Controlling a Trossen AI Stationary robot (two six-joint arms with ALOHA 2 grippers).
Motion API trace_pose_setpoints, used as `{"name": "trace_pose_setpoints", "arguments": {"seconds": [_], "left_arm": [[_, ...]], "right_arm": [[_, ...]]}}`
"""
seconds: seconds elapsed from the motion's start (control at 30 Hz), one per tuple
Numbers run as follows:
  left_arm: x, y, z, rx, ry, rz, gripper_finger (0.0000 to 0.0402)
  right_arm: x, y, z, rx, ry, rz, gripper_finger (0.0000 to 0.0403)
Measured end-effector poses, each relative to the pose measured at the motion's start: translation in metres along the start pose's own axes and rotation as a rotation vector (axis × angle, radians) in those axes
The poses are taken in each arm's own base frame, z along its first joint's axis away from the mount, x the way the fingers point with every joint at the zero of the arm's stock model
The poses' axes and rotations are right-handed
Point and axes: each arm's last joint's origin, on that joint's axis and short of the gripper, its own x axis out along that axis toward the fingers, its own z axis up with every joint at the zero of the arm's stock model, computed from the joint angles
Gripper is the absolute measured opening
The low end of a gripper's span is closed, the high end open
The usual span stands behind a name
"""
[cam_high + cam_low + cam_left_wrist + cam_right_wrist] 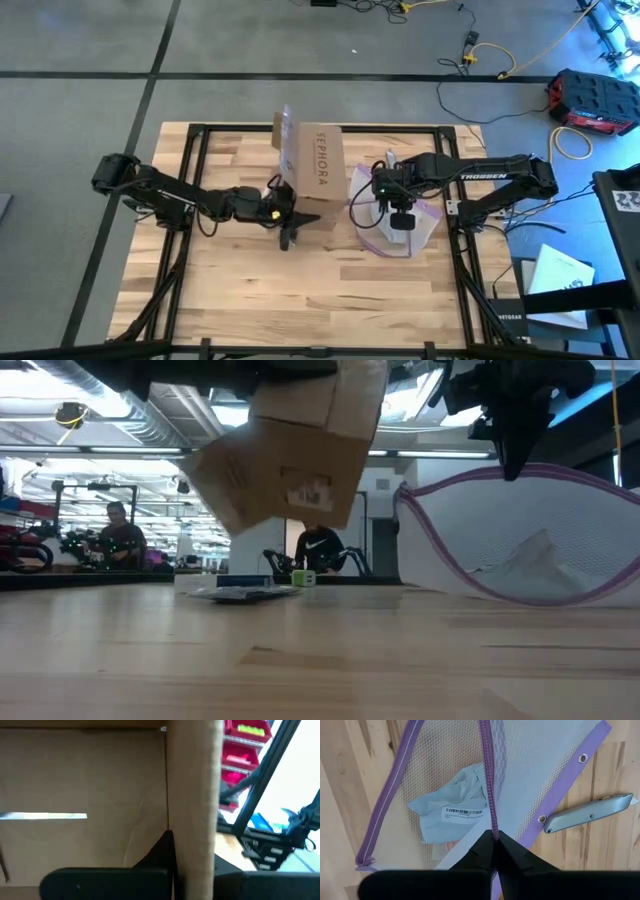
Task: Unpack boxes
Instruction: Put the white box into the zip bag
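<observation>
Box (312, 165) sits mid-table from above, left gripper (287, 212) clamped on its flap; low down, it hangs tilted off the table (300, 660), seemingly for emptying; wrist-on, right gripper (494, 842) pinches the bag (530, 765)'s zip edge, knife (590, 813) just beside.

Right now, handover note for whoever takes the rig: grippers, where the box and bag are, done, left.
Left gripper: shut on the box, pinching one cardboard wall; the low view shows the box tilted and lifted off the table.
Right gripper: shut on the purple zip edge of the mesh bag, holding its mouth up.
Bag holds a pale packet with a barcode label. Grey utility knife lies on the table beside the bag.
Done: apparently one item bagged.
Left: the part of the box's inside in view looks empty, so check whether anything remains elsewhere in it, then set it down.
</observation>
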Motion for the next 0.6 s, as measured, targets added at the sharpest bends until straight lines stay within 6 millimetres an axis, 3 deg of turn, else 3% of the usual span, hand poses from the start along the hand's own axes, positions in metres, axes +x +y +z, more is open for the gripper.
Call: {"name": "trace_pose_setpoints", "arguments": {"seconds": [0.13,0.27,0.33,0.4,0.6], "left_arm": [[-0.001,0.0,0.005,0.006,-0.077,-0.032,0.0],[-0.024,-0.003,0.029,0.008,-0.524,-0.172,0.0],[-0.038,-0.001,0.031,0.009,-0.662,-0.184,0.0],[-0.042,0.002,0.023,0.01,-0.652,-0.173,0.0],[-0.033,0.006,0.0,-0.066,-0.404,-0.13,0.0]], "right_arm": [[0.0,0.0,0.0,0.0,0.0,0.001,0.0],[0.0,0.0,0.0,-0.002,0.0,0.002,0.0],[0.0,0.0,0.0,-0.002,0.0,0.002,0.0],[0.0,0.0,0.0,-0.003,0.0,0.002,0.0],[0.0,0.0,-0.001,-0.003,0.006,0.005,0.0]]}}
